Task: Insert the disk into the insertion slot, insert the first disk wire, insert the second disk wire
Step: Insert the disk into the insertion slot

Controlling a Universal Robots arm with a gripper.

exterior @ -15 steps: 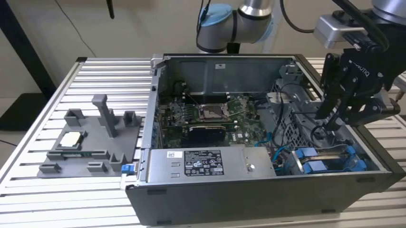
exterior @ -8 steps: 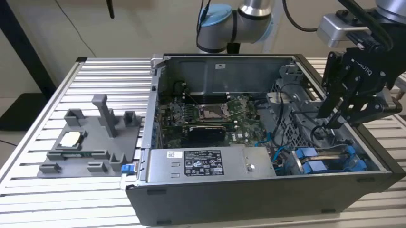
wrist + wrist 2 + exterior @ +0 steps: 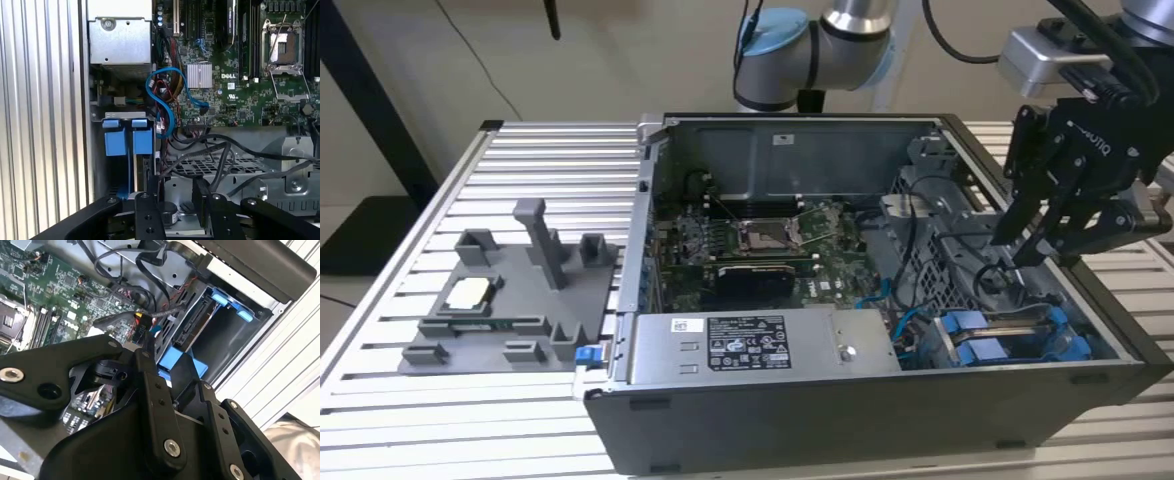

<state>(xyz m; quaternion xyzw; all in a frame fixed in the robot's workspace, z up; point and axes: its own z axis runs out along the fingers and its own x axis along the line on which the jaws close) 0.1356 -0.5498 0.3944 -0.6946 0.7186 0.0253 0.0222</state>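
Hovering over the open computer case on the slatted table, the tool has its fingers apart above black cables. The disk, in its blue carrier, sits inside the insertion slot near the tool.

Both wrist views seemingly above case

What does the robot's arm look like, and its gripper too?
The arm is a silver tube with a light blue round cap at its joint, and black cables hang beside it. The gripper is black and chunky, with silver bolts and small white lettering.
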